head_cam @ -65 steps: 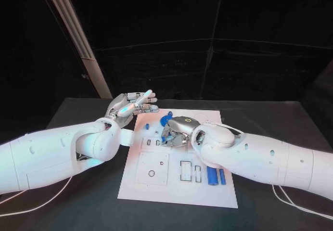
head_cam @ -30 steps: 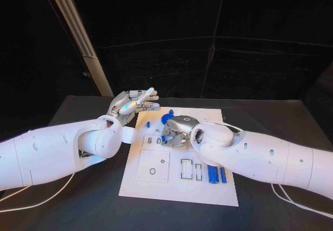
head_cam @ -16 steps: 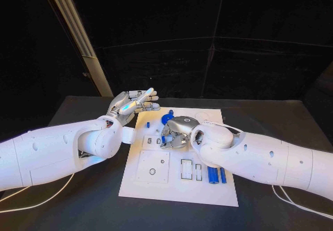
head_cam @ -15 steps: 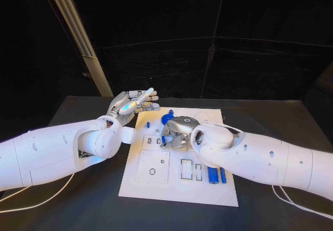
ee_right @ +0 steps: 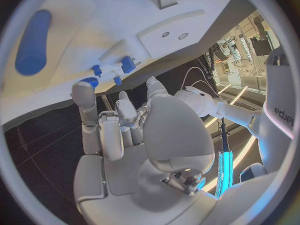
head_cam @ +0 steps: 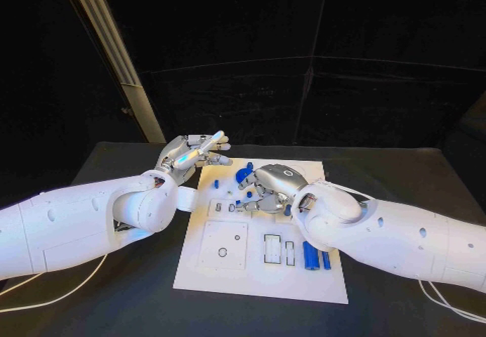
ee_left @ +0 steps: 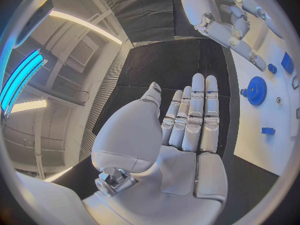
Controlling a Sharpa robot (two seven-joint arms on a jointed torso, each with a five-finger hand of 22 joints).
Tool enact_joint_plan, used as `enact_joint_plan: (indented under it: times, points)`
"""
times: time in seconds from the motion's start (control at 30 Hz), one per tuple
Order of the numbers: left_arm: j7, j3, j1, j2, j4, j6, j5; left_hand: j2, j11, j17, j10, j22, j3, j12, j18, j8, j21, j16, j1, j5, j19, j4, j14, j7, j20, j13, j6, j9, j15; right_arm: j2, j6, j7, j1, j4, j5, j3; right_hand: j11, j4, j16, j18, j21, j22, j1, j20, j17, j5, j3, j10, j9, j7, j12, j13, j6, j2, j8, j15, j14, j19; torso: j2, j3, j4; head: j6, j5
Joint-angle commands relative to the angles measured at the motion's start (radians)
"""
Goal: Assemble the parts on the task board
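We see the white board (head_cam: 259, 274) lying in the middle of the black table (head_cam: 405, 175), with both white arms reaching over it; the left hand (head_cam: 192, 154) hangs above the board's far left corner, its fingers (ee_left: 194, 117) stretched straight and laid close side by side, with nothing in them; in the left wrist view the flat palm faces us and the thumb stands a little apart.

The right hand (head_cam: 272, 186) sits over the far middle of the board, fingers bent downward toward the small pieces there; from the right wrist view its fingers (ee_right: 106, 127) curl in toward the palm, and we cannot tell whether they pinch anything.

A blue gear (head_cam: 244, 175) stands on the board just beside the right hand, on the side nearer the left hand; in the left wrist view we see the same gear (ee_left: 256, 90) with a small blue peg (ee_left: 267, 131) near it; a thin blue pin (head_cam: 215, 184) stands close to the board's left edge.

Two long blue bars (head_cam: 315, 255) lie side by side on the near right part of the board, partly under the right forearm; next to them are rectangular slots (head_cam: 272, 248); a raised square plate (head_cam: 222, 244) with a round hole occupies the near left part; in the right wrist view a blue peg stands on the board, well apart from the fingertips.
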Motion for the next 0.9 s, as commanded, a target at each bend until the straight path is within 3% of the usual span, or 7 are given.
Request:
enact_joint_plan:
  times: [0.03, 0.17, 0.37, 0.43, 0.63, 0.8, 0.9]
  points:
    - [-0.123, 0.001, 0.003, -0.003, -0.002, 0.025, -0.112, -0.001, -0.021, 0.054, 0.064, 0.028, -0.013, 0.024, 0.013, 0.002, 0.058, 0.085, -0.009, 0.001, 0.079, -0.001, 0.108, -0.01, -0.031, 0.011, 0.032, 0.004, -0.032, -0.05, -0.033, 0.222, 0.026, 0.042, 0.189, 0.01, -0.003, -0.022, -0.039, 0.029, -0.051, -0.077, 0.063, -0.002, 0.046, 0.027, 0.004, -0.05, 0.001, -0.005, -0.071, -0.061, 0.004, 0.018, 0.007, 0.002, 0.049, -0.041, -0.004, 0.0022, -0.002, 0.006, 0.003]
    - [-0.289, 0.001, 0.013, -0.003, -0.023, 0.028, -0.25, -0.008, -0.041, 0.177, 0.126, 0.081, -0.024, 0.069, 0.009, 0.005, 0.153, 0.257, -0.014, 0.002, 0.158, -0.005, 0.188, -0.025, -0.065, 0.038, 0.041, 0.003, -0.063, -0.121, 0.044, 0.28, 0.062, 0.071, 0.334, 0.017, -0.002, -0.049, -0.159, 0.051, -0.177, -0.245, 0.133, -0.002, -0.123, 0.025, 0.012, -0.185, -0.001, -0.003, -0.284, -0.242, -0.007, 0.038, 0.006, 0.002, -0.004, -0.137, -0.015, 0.0034, -0.0062, 0.004, 0.009]
    - [-0.565, 0.001, 0.03, 0.003, -0.058, 0.099, -0.502, -0.024, -0.077, 0.898, 0.165, 0.214, -0.051, 0.262, 0.008, 0.059, 0.351, 0.967, -0.038, 0.004, 0.222, 0.008, 0.232, -0.049, -0.102, 0.167, 0.041, 0.014, -0.092, -0.226, 0.1, 0.307, 0.102, 0.092, 0.418, 0.021, 0.019, -0.051, -0.346, 0.049, -0.269, -0.293, 0.18, 0.02, -0.343, 0.017, 0.0, -0.318, 0.0, 0.016, -0.436, -0.39, -0.043, 0.044, 0.006, 0.025, -0.113, -0.198, -0.033, 0.0105, -0.0117, -0.005, 0.019]
    - [-0.658, 0.001, 0.038, 0.009, -0.067, 0.139, -0.587, -0.021, -0.087, 1.104, 0.15, 0.462, -0.07, 0.383, -0.022, 0.099, 0.561, 1.146, -0.073, -0.005, 0.276, 0.041, 0.253, -0.061, -0.111, 0.254, 0.049, 0.026, -0.1, -0.254, 0.105, 0.31, 0.108, 0.094, 0.439, 0.021, 0.019, -0.05, -0.346, 0.049, -0.272, -0.295, 0.18, 0.021, -0.341, 0.019, -0.003, -0.317, 0.0, 0.016, -0.436, -0.394, -0.044, 0.043, 0.008, 0.025, -0.112, -0.197, -0.037, 0.0126, -0.0126, -0.007, 0.022]
    - [-0.881, 0.001, 0.065, 0.044, -0.092, 0.26, -0.799, 0.032, -0.122, 1.299, 0.082, 0.8, -0.142, 0.659, -0.061, 0.22, 0.835, 1.293, -0.191, 0.015, 0.339, 0.078, 0.295, -0.094, -0.135, 0.462, 0.063, 0.081, -0.127, -0.298, 0.108, 0.317, 0.115, 0.088, 0.49, 0.022, 0.019, -0.041, -0.349, 0.05, -0.282, -0.303, 0.182, 0.022, -0.34, 0.037, -0.015, -0.313, 0.001, 0.016, -0.433, -0.41, -0.046, 0.041, 0.016, 0.025, -0.108, -0.19, -0.051, 0.0199, -0.0145, -0.015, 0.027]
    - [-1.019, 0.001, 0.092, 0.098, -0.132, 0.345, -0.938, 0.038, -0.135, 1.347, 0.125, 0.94, -0.2, 0.919, -0.079, 0.347, 0.936, 1.324, -0.184, 0.003, 0.358, 0.08, 0.308, -0.119, -0.146, 0.736, 0.055, 0.165, -0.143, -0.307, 0.092, 0.325, 0.118, 0.073, 0.509, 0.022, 0.019, -0.033, -0.363, 0.05, -0.294, -0.31, 0.189, 0.022, -0.353, 0.068, -0.027, -0.32, 0.002, 0.016, -0.431, -0.426, -0.047, 0.038, 0.025, 0.024, -0.112, -0.184, -0.059, 0.0246, -0.0165, -0.021, 0.031]
    - [-1.062, 0.001, 0.105, 0.129, -0.155, 0.374, -0.981, 0.042, -0.14, 1.348, 0.139, 1.0, -0.21, 0.962, -0.089, 0.379, 0.974, 1.324, -0.172, 0.002, 0.377, 0.079, 0.309, -0.122, -0.148, 0.788, 0.044, 0.189, -0.145, -0.306, 0.089, 0.324, 0.118, 0.067, 0.513, 0.022, 0.019, -0.032, -0.365, 0.05, -0.295, -0.311, 0.19, 0.023, -0.355, 0.071, -0.029, -0.322, 0.002, 0.016, -0.43, -0.429, -0.048, 0.036, 0.027, 0.025, -0.112, -0.183, -0.06, 0.0254, -0.0167, -0.021, 0.029]
